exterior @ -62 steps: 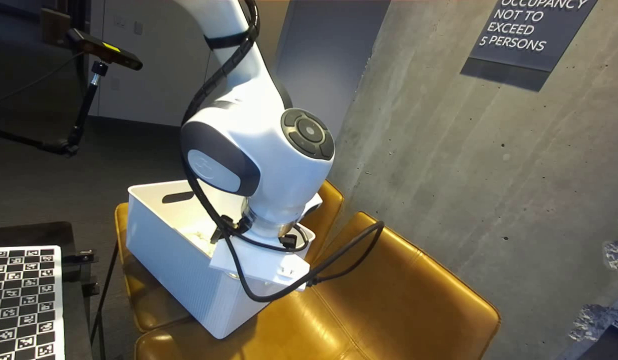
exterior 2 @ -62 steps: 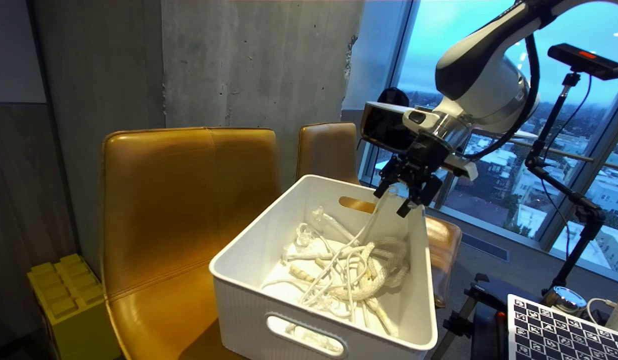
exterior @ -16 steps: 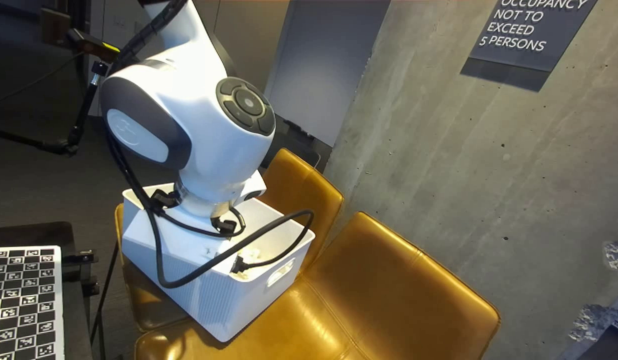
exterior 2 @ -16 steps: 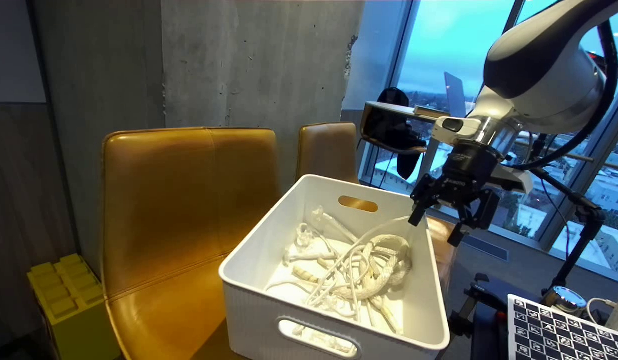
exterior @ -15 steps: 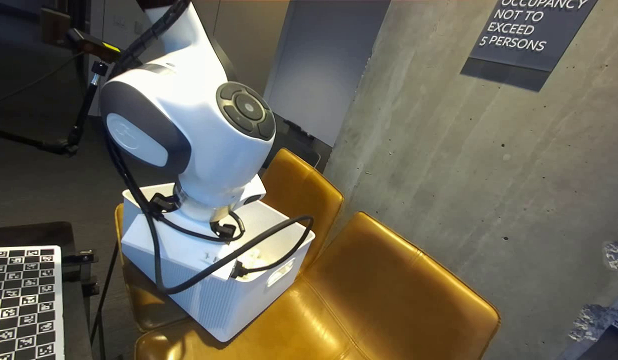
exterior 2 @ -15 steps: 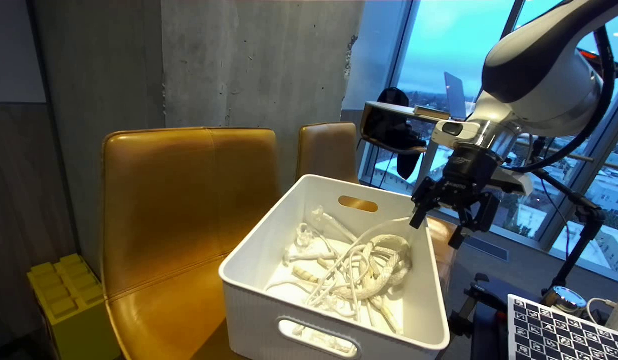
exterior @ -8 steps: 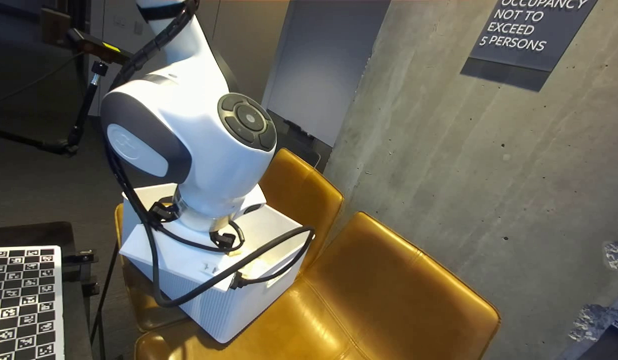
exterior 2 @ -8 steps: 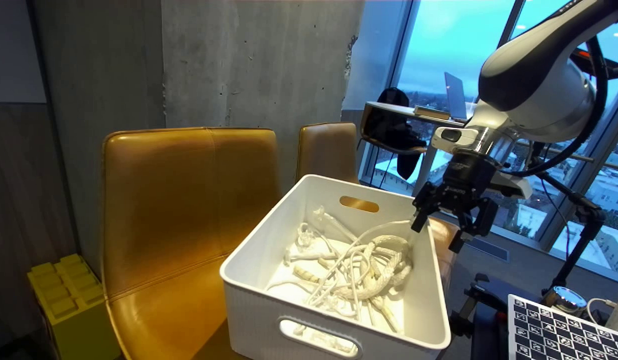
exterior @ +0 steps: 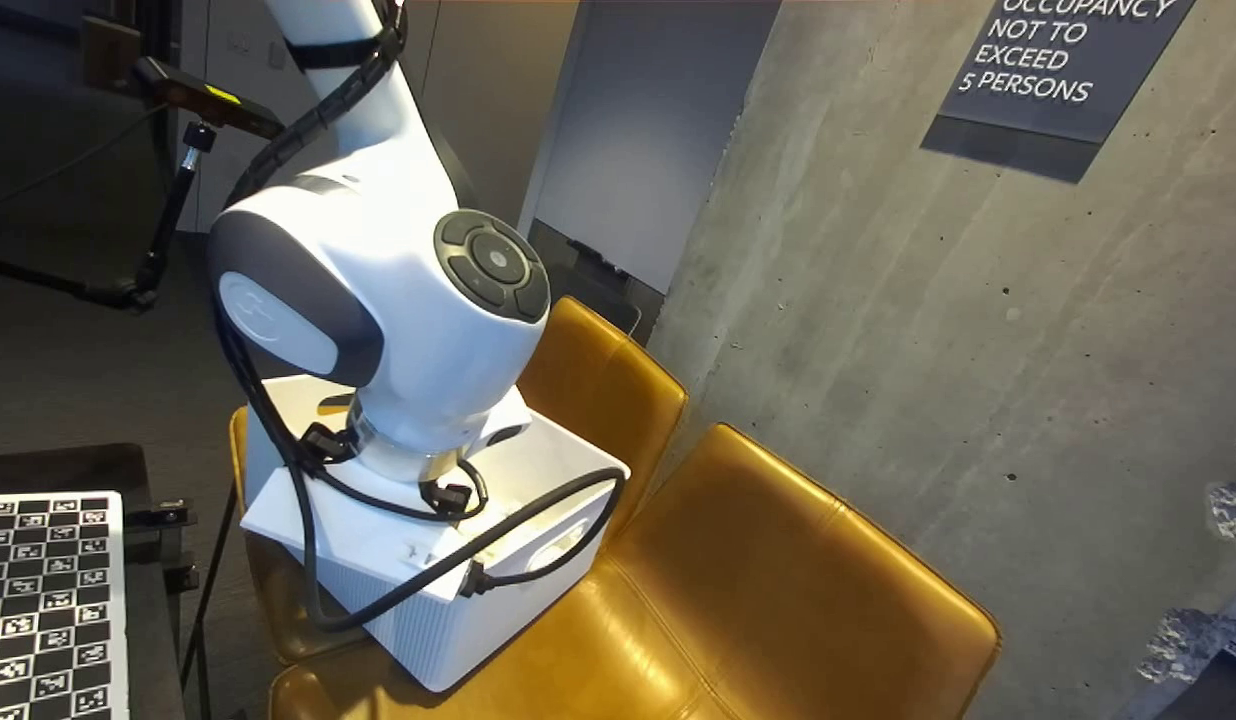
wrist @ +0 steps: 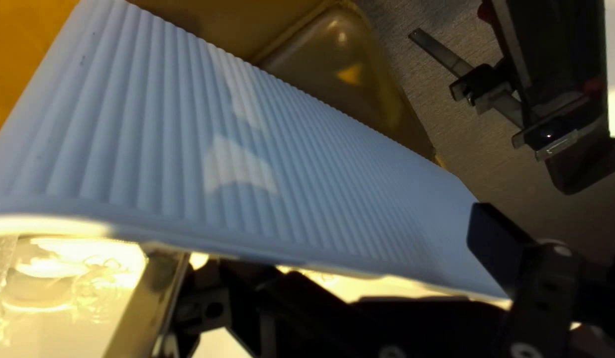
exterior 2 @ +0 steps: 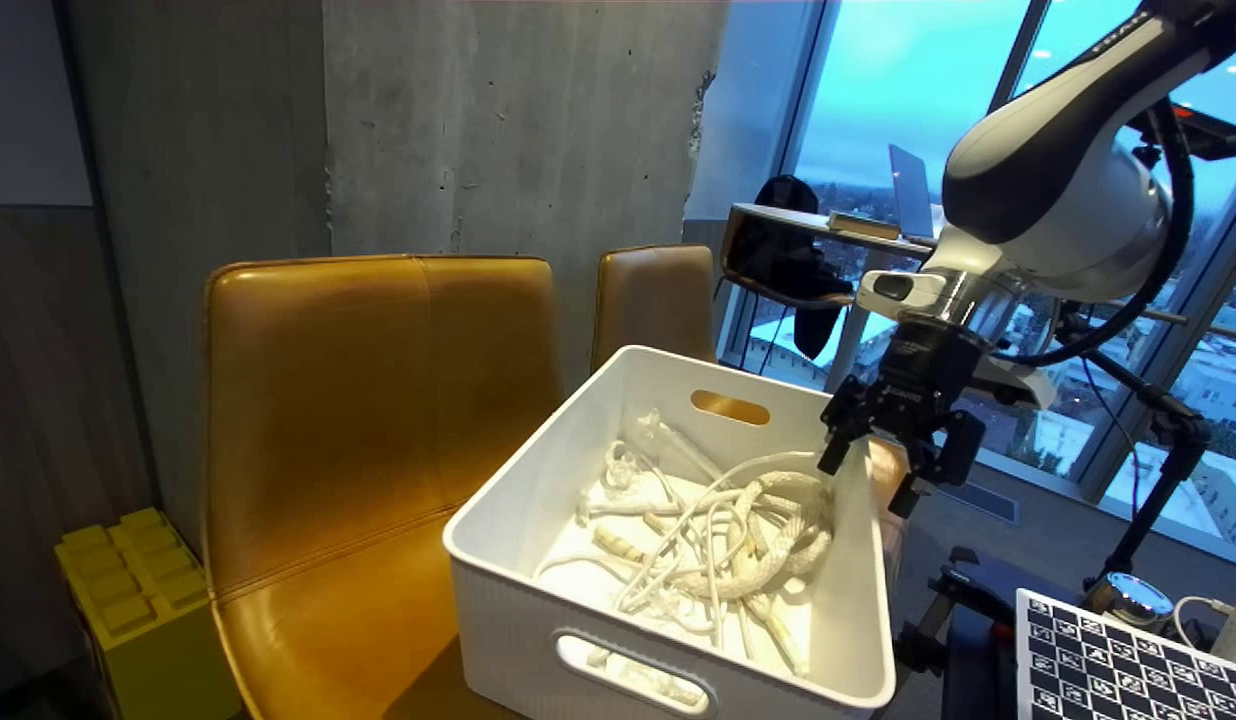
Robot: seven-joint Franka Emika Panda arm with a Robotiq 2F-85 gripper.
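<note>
The hand (exterior 2: 870,478) has come lower than it was half a second ago, and the white bin (exterior 2: 508,630) has shifted slightly on the tan chairs (exterior: 808,570). The hand's two fingers are spread apart across the bin's long side wall, one tip on the inner side and one outside; I cannot tell whether either touches it. Pale rope (exterior 2: 753,578) lies in a loose heap inside the bin, near that same wall.

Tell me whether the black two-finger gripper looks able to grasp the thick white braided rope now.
Probably not: the gripper is open, but its jaws straddle the ribbed white plastic bin's side wall, and the rope lies lower, inside.
</note>
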